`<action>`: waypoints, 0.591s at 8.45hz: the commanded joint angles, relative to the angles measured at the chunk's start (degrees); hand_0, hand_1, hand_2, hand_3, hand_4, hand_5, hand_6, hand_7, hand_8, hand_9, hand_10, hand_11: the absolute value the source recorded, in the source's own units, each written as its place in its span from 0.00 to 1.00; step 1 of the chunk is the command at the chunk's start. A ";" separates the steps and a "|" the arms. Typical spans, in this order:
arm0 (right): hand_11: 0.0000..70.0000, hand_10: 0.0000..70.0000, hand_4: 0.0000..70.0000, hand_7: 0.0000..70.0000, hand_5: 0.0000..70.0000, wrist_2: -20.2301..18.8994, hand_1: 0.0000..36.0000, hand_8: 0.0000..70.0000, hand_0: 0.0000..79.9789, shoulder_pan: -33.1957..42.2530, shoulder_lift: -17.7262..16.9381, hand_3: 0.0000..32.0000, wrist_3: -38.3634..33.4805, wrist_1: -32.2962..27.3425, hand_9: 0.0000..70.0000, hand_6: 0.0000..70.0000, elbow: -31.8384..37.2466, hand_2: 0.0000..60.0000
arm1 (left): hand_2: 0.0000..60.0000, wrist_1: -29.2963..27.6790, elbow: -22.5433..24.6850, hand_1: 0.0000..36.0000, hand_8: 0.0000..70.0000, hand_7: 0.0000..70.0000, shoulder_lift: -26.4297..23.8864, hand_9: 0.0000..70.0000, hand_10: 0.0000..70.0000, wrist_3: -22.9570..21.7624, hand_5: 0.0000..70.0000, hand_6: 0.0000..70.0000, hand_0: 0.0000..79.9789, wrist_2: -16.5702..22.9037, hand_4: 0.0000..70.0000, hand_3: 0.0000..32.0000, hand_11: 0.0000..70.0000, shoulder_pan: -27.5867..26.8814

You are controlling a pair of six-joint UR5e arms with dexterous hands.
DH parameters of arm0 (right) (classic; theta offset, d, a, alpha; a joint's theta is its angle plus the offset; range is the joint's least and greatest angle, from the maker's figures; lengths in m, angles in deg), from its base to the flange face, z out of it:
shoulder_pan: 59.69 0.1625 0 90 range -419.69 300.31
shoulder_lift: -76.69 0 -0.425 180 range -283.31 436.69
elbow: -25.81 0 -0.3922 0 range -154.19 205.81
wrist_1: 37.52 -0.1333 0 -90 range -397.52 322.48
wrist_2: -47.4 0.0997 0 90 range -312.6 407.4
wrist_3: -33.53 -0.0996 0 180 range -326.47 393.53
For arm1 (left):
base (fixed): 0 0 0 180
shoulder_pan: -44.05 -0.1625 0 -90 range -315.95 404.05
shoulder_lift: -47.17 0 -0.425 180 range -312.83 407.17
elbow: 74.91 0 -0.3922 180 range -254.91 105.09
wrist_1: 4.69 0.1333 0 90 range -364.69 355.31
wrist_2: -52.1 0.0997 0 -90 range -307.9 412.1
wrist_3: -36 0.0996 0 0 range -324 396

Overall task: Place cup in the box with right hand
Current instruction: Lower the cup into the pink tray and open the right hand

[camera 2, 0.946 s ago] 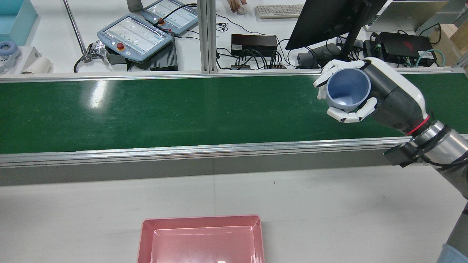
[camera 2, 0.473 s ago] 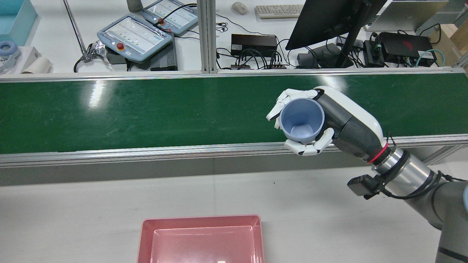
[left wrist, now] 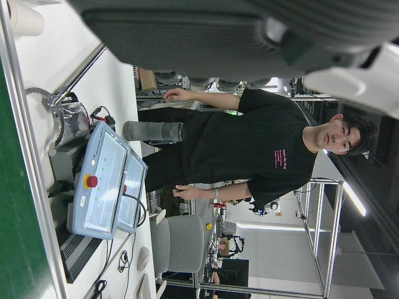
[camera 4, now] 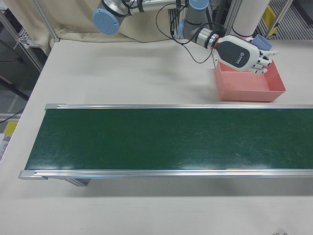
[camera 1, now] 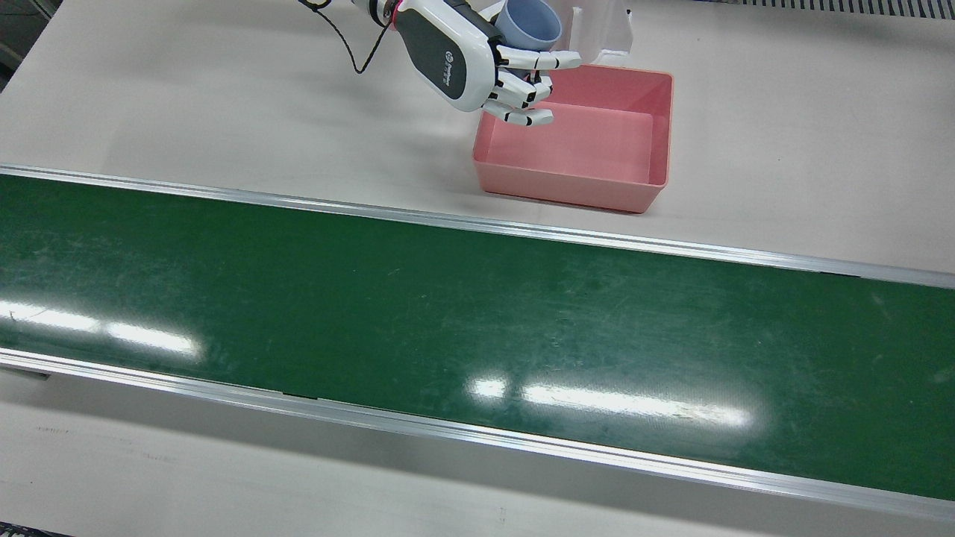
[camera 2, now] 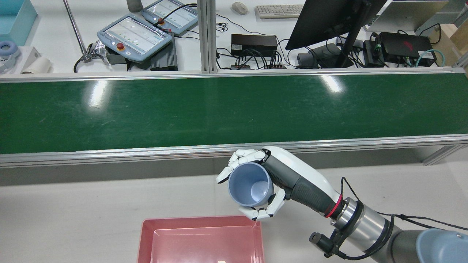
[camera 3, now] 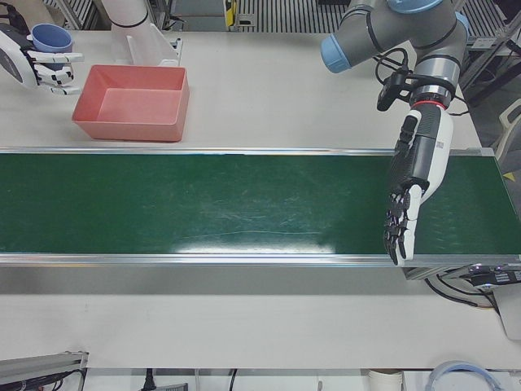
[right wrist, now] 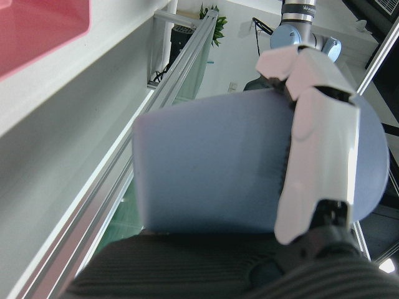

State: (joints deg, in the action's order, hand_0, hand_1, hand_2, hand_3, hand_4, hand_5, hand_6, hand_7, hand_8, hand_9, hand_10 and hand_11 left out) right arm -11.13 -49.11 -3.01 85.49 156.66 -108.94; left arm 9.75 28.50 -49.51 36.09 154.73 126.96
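Note:
My right hand [camera 2: 278, 182] is shut on a pale blue cup [camera 2: 250, 184], mouth up, held in the air just above the far right corner of the pink box [camera 2: 204, 237]. In the front view the hand [camera 1: 477, 63] and cup [camera 1: 531, 21] hang over the box's [camera 1: 649, 119] left rim. The right-front view shows the hand [camera 4: 242, 55] and cup [camera 4: 261, 41] above the box [camera 4: 249, 90]. The cup fills the right hand view [right wrist: 212, 168]. My left hand [camera 3: 411, 191] is open, fingers pointing nearly level over the belt's end.
The green conveyor belt [camera 2: 182, 109] runs across the table between the box and the operators' desk. That desk holds teach pendants [camera 2: 135, 34], a monitor [camera 2: 329, 22] and cables. A white stand [camera 1: 608, 30] is behind the box.
My right hand has carried the cup from above the belt's far right, back across the belt and down toward me, to just above the pink box's corner.

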 commanded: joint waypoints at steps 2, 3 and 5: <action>0.05 0.03 0.24 0.24 0.04 0.35 0.20 0.00 0.58 -2.76 -0.19 0.00 0.69 -0.03 0.03 0.06 0.09 0.08 | 0.00 -0.02 -0.06 0.00 0.00 0.00 0.00 0.00 0.00 0.00 0.00 0.00 0.00 0.03 0.00 0.00 0.00 -0.02; 0.05 0.02 0.24 0.27 0.04 0.35 0.21 0.00 0.57 -2.67 -0.19 0.00 0.60 -0.03 0.03 0.07 0.09 0.09 | 0.00 -0.11 -0.06 0.00 0.00 0.00 0.00 0.00 0.00 0.00 0.00 0.00 0.00 -0.06 0.00 0.00 0.00 -0.02; 0.06 0.03 0.23 0.29 0.04 0.35 0.26 0.00 0.56 -2.41 -0.27 0.00 -0.01 0.06 0.04 0.07 -0.08 0.16 | 0.00 -0.02 -0.06 0.00 0.00 0.00 0.00 0.00 0.00 0.00 0.00 0.00 0.00 0.03 0.00 0.00 0.00 -0.02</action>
State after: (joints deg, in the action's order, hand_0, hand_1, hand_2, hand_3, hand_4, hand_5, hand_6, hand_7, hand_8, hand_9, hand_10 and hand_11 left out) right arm -10.79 -51.74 -3.18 86.09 156.63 -108.85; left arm 9.70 28.45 -49.51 36.09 154.69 126.94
